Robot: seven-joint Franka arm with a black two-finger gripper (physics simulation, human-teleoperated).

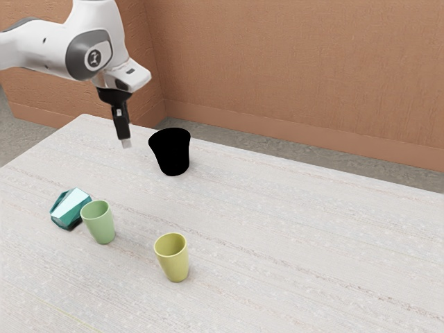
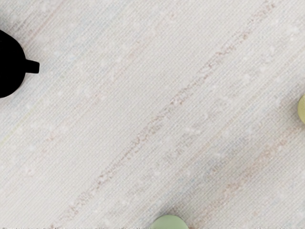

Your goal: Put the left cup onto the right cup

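Approach step: gripper (image 1: 125, 143) hangs above the table (image 1: 312, 229), holding nothing; whether it is spread or closed cannot be told. Left cup (image 1: 98, 220) stands upright near right cup (image 1: 171, 256). Next move requires travel over the left cup, then descent to its rim.

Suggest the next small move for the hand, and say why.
Probably carry the hand toward the pale green cup and bring it above that cup's rim. The hand hangs in the air beside the black cup, holding nothing, while the pale green cup stands upright and untouched next to the teal block.
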